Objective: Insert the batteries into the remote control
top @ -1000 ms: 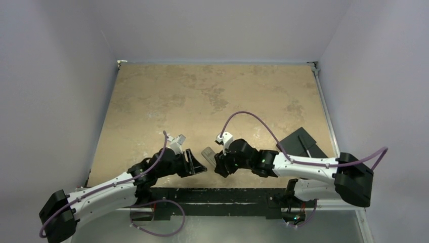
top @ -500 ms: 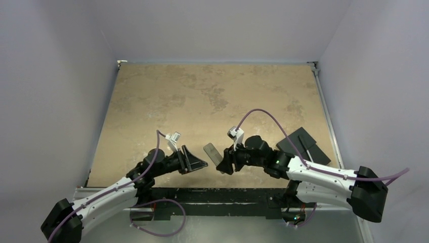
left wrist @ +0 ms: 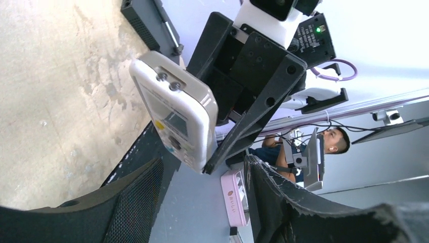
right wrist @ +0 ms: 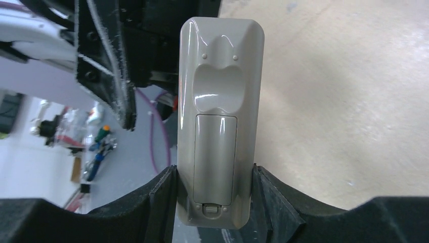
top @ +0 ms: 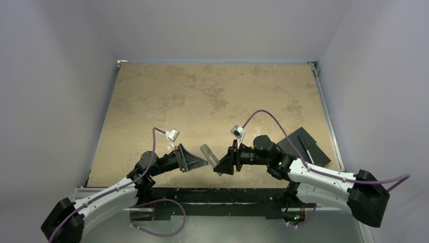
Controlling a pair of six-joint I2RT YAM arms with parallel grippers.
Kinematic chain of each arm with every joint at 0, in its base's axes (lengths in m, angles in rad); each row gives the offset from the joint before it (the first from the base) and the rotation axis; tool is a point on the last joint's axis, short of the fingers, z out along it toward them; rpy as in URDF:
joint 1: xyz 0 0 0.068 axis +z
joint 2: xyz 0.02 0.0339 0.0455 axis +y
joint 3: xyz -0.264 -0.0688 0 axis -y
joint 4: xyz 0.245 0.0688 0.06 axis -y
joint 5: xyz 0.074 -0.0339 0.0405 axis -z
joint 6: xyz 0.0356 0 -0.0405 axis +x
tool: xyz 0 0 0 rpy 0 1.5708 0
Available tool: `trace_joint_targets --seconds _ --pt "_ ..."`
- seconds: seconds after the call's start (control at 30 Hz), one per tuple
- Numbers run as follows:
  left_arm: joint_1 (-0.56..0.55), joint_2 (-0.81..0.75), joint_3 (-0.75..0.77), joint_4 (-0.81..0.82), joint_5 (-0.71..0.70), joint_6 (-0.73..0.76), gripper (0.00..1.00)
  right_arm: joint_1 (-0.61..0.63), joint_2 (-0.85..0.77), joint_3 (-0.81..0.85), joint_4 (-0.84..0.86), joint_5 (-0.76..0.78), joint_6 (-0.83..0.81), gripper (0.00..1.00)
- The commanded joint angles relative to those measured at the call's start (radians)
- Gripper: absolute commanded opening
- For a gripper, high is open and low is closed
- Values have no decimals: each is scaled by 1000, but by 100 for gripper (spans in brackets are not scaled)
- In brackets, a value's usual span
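Finding: the handover has not happened yet. A second ago only the right pincer held the remote control [top: 208, 153] above the middle of the table's [top: 167, 96] near edge. The left pincer [top: 197, 162] is now just beside the remote, its jaws apart and holding nothing.

The right pincer [right wrist: 214, 177] alone carries the remote, clamped across its lower end, one finger on each long side. The remote is raised off the table and tilted, above the near edge at the centre.

Condition of the remote: in the right wrist view the grey underside faces the camera, and the battery cover [right wrist: 215, 157] sits flush in its recess with the latch [right wrist: 212, 208] at the gripped end. The left wrist view shows the button face.

No batteries are visible in any view. Whether they are already inside cannot be told.

A black slab [top: 303, 144] lies at the table's right edge, well apart.

Assessment: the closed cover suggests either that loading is finished or that the cover must come off first. In the latter case the free left pincer would do it.
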Motion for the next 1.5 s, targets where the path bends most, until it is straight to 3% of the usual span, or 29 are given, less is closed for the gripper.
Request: trace_joint_targets --seconds 0.0,0.4,1.13,1.37,1.47 --pt "6 12 -11 136 22 -16 59 -10 4 -27 245 -124 109 25" --pt "7 54 -9 223 24 -17 59 -16 57 -95 533 -216 265 25" --pt "8 45 26 235 0 11 58 -17 158 -154 758 -233 405 24" --pt "8 47 24 242 1 9 53 -17 177 -163 789 -218 423 24" --pt "7 52 23 252 6 7 46 -17 180 -164 788 -212 423 25"
